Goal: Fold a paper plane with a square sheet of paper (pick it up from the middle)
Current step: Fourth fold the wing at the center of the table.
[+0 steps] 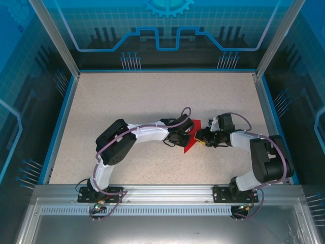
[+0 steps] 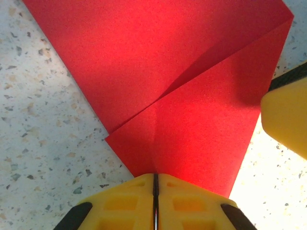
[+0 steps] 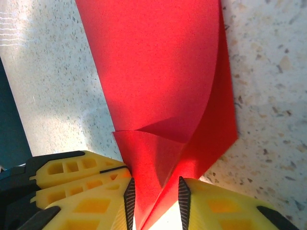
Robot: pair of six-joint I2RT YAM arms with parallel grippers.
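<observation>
1. the thin bright red square sheet of paper (image 1: pixel 191 136) sits on the speckled beige table (image 1: pixel 127 101), partly folded; no dart yet
2. left gripper (image 2: pixel 156 178) jaws are together, pinching a corner; right gripper (image 3: pixel 157 191) jaws are closing around a raised fold
3. most creases left, I reckon

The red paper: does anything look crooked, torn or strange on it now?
No tear shows. The sheet of paper is only loosely folded: in the right wrist view one layer bows up between the fingers of the right gripper instead of lying flat. The left gripper pinches its edge.
</observation>
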